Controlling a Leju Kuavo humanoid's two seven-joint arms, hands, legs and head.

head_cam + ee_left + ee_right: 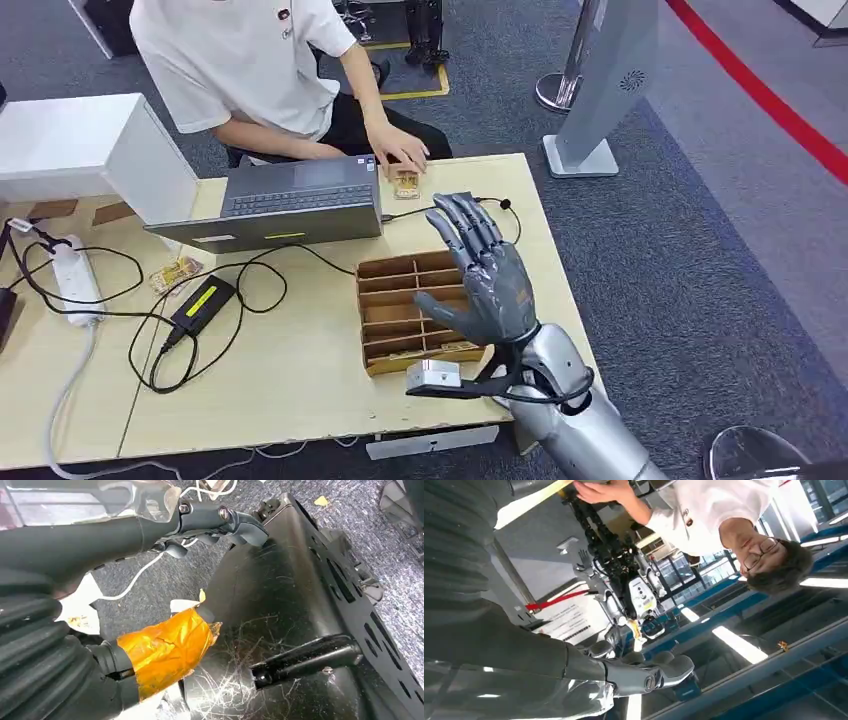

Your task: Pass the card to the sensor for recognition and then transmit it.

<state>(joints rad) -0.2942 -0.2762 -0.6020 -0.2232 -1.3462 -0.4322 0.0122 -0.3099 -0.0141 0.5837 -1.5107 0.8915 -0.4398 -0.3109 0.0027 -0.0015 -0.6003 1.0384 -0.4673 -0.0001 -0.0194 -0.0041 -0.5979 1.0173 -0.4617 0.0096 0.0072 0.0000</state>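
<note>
the card (406,184) lies at the upper middle of the head view, on the far edge of the table (300,380), partly covered by the person's hand (398,152), so its face is hard to make out. the person (250,60) sits at the top of the frame, cut off above the shoulders.

the right hand (485,275) is raised in the right centre of the head view, above the right end of the wooden tray (405,312), its fingers spread wide and straight, holding nothing and touching nothing. it hides part of the tray's right side. in the right wrist view its fingers lie at the lower middle, with nothing against them.

the left hand (150,540) fills the left of the left wrist view, with orange tape (167,650) wound round one finger; the dark fingers curl at the top of the frame, and i cannot tell whether they hold anything.

the tray is split into slim compartments; a few pale cards seem to lie in the lower ones, though that is unclear. left of it lie a laptop (290,205), a black adapter (203,303) with looping cables, and a white power strip (75,280).
</note>
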